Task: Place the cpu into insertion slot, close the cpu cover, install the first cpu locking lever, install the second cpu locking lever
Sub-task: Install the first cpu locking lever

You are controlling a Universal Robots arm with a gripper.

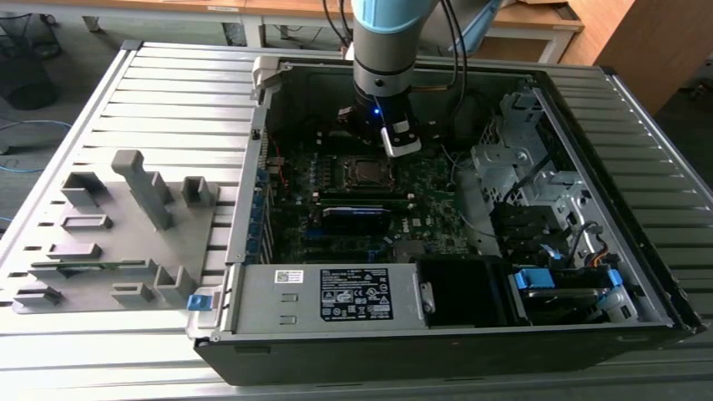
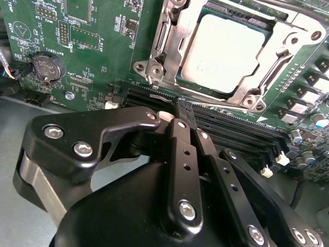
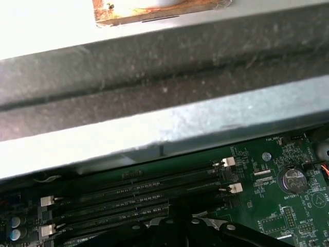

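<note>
Long black memory slots (image 3: pixel 139 198) with white clips (image 3: pixel 229 162) cross the green motherboard (image 3: pixel 267 206) beside a grey case wall (image 3: pixel 164 103).

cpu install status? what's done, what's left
Done: the cpu lies flat with the cover closed around it. In hand: the gripper, jaws shut with nothing seen between them, sits right at the cover's near edge. Left: the levers. A thin rod lies along that edge, but I can't tell whether it is latched.

Robotics lab or workshop, opened computer case (image 1: pixel 446 355) on slatted metal table (image 1: pixel 179 92), wooden desks (image 1: pixel 290 7) behind
</note>
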